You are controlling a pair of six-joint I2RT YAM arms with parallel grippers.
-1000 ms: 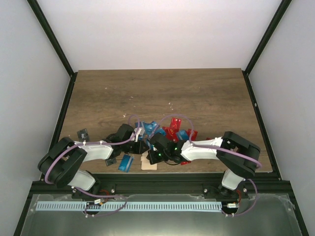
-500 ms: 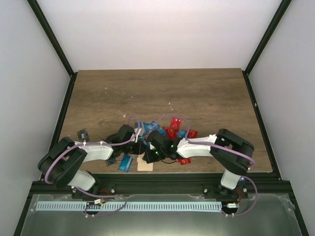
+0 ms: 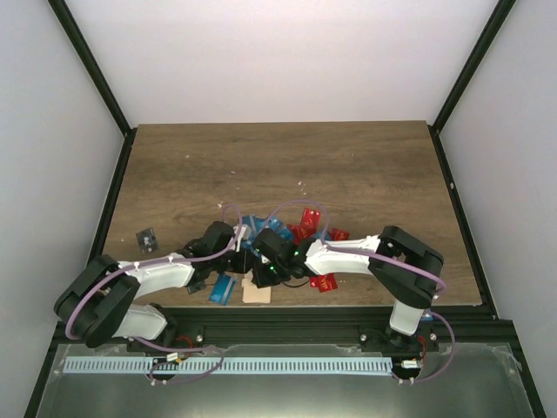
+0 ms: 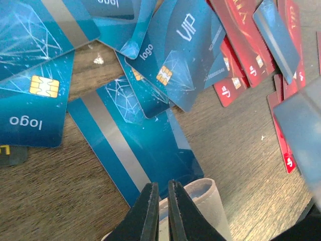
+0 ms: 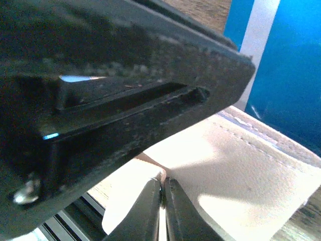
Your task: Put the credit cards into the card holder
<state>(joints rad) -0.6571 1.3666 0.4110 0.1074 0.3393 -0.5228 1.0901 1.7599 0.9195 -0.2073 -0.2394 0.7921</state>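
A brown wooden table (image 3: 365, 174) was seen, enclosed by white walls (image 3: 278, 61) and a black frame (image 3: 91, 74). Both arms were stretched low from the near edge toward the middle of the table, and the wrists were brought together there.

The left gripper (image 4: 161, 187) was pointed down and its fingers were closed narrowly on the rim of the card holder (image 4: 213, 203); a pale strip was seen between them. The fingers of the right gripper (image 5: 162, 182) were brought almost together above the pale surface of the holder; whether a layer was pinched could not be told.

The card holder was laid flat near the front edge, between a blue card (image 3: 224, 289) and a red card (image 3: 324, 283). Its mouth was turned toward the far side, where the credit cards (image 3: 309, 218) were scattered, overlapping. Its long axis could not be told, because it was nearly square and partly covered.
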